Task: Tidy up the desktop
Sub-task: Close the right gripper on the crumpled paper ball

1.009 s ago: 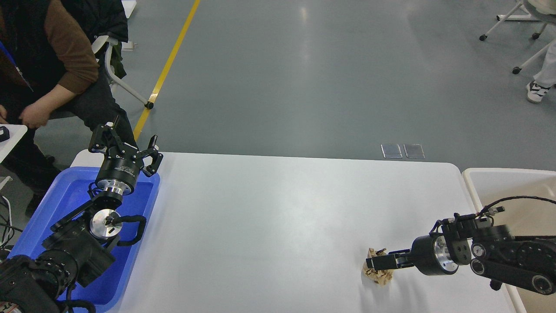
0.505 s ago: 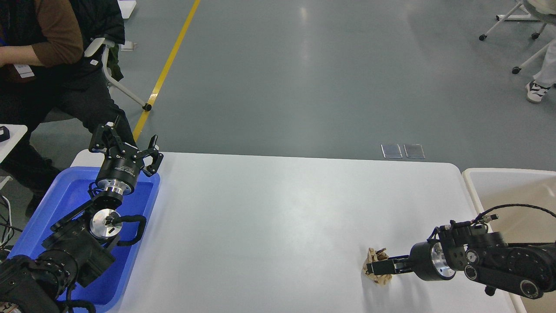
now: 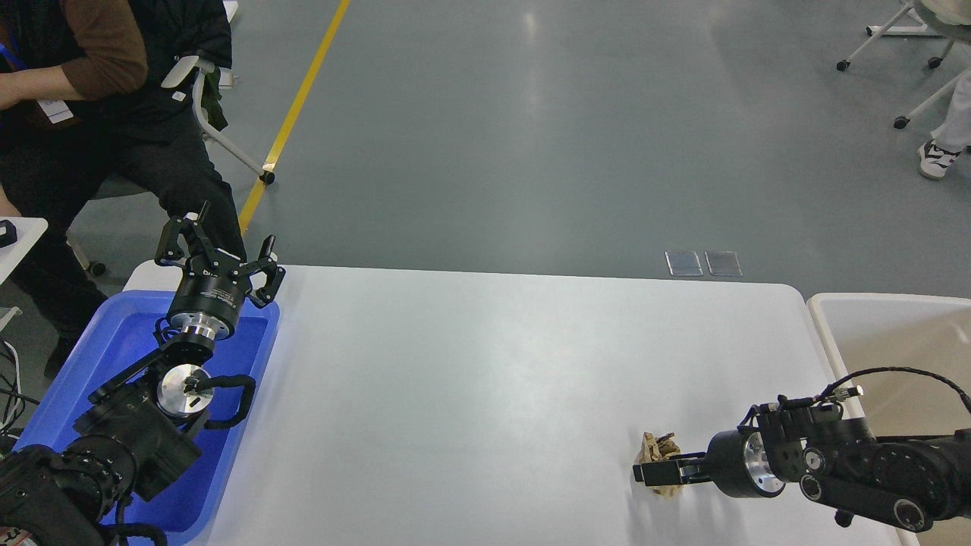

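At far left, over the blue plastic tray (image 3: pixel 91 364), my left gripper (image 3: pixel 218 254) hangs with its fingers spread apart and nothing between them; tray floor looks bare where visible. Centre: the large smooth white desktop (image 3: pixel 470 379) runs from tray to bin, unoccupied across the middle. Right of centre, near the front edge, lies one crumpled brown paper wad (image 3: pixel 658 449), the only loose item on the desktop. My right gripper (image 3: pixel 651 473) is low and tilted steeply down at the wad, fingers overlapping its near lower side; whether they have clamped on it or merely bracket it, I cannot tell. Far right: beige white-rimmed bin (image 3: pixel 823 318), just beside the table end. Judgement: step in hand is securing the wad for the bin. Note: squeeze across the bulk, not a loose flap; lift clear before swinging right over the rim.
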Robot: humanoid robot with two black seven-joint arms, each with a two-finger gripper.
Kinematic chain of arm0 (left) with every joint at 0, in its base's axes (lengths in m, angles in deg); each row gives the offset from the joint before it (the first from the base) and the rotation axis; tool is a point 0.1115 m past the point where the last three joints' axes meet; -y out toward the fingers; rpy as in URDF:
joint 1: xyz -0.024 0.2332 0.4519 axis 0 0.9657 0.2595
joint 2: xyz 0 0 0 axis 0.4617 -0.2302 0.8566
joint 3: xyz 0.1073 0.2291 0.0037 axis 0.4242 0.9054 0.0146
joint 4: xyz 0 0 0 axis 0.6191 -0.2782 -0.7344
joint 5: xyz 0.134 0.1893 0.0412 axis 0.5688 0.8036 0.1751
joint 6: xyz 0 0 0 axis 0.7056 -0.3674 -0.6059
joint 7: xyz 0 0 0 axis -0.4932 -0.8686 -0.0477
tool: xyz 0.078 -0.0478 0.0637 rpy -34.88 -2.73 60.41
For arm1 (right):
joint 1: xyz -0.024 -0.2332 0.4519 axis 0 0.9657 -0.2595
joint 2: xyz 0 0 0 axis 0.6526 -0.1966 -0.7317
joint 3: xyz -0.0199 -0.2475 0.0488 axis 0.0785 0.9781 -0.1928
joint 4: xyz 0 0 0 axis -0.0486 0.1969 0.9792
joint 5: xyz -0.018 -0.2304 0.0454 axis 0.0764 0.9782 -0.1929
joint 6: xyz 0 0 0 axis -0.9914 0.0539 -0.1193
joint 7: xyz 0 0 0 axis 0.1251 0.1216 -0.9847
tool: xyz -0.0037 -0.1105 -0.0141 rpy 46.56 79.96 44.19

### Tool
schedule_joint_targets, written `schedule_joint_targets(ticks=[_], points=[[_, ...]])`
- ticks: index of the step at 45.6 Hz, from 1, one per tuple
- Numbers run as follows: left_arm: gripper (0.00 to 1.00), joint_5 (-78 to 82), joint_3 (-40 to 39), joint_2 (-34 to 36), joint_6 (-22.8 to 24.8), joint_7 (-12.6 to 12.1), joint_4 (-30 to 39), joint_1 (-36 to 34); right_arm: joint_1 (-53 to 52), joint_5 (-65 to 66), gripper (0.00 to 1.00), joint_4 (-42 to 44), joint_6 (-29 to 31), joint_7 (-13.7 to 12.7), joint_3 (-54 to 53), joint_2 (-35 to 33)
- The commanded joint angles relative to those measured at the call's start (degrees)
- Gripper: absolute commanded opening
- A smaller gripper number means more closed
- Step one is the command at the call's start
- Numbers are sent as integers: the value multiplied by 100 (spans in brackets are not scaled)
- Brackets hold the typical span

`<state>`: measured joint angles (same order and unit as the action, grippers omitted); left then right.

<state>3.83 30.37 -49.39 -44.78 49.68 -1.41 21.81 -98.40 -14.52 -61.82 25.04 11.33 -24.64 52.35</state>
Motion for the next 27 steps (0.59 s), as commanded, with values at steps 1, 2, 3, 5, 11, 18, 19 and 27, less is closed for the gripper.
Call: schedule_joint_targets(ticks=[1,2,3,5,11,18,19,27], points=[[100,1,0,0,0,0,0,0,27,27,62,123,-154,5,42,77],[100,1,0,0,0,0,0,0,27,36,56,123,-154,5,69,77],[100,1,0,0,0,0,0,0,18,44,50,115,-154,13,95,86],[100,-7,0,0,0,0,0,0,10,53,34,115,-146,13,130,77],[100,1,0,0,0,0,0,0,36,124,0,123,-111,14,130,68],[100,1,0,0,0,0,0,0,36,106,0,106,-119,22,7,33],[100,1,0,0,0,0,0,0,27,106,0,106,-119,31,-1,24],[100,-7,0,0,0,0,0,0,27,71,0,53,-146,49,-142,-55]])
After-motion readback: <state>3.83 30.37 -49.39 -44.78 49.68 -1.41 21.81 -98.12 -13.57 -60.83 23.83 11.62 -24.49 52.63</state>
